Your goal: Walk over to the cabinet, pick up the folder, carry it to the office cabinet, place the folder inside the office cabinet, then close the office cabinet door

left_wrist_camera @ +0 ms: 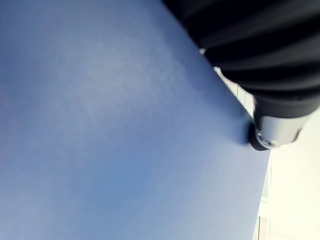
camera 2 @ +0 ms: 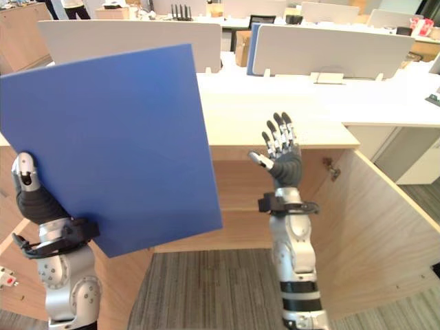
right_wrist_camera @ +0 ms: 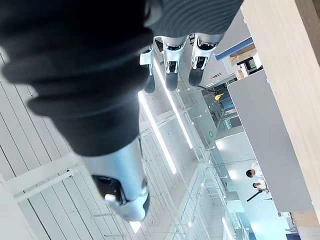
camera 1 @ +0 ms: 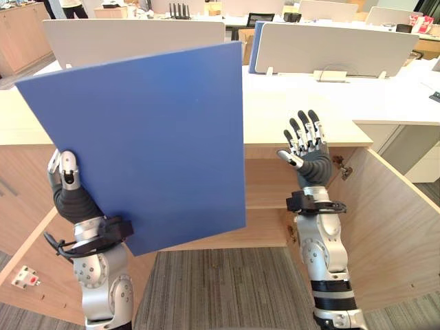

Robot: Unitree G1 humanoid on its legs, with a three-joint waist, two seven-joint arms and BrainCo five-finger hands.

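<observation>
I hold a large blue folder point(camera 1: 144, 144) upright in front of me, tilted a little, and it hides the left part of the cabinet. My left hand point(camera 1: 67, 180) is shut on its lower left edge, with the thumb point(left_wrist_camera: 267, 135) pressed on the face and the fingers hidden behind. To the right, my right hand point(camera 1: 307, 155) is raised with straight spread fingers point(right_wrist_camera: 171, 65) and holds nothing. Ahead, the light wood office cabinet point(camera 1: 302, 117) stands open, with a shelf point(camera 1: 265, 196) inside. Its right door point(camera 1: 392, 227) is swung out toward me.
The cabinet's left door point(camera 1: 27, 234) also hangs open, beside my left arm. A small white and red object point(camera 1: 26, 278) is fixed on the door's inner face. Grey carpet point(camera 1: 220, 289) runs up to the cabinet. White desk partitions point(camera 1: 330, 48) stand behind the cabinet top.
</observation>
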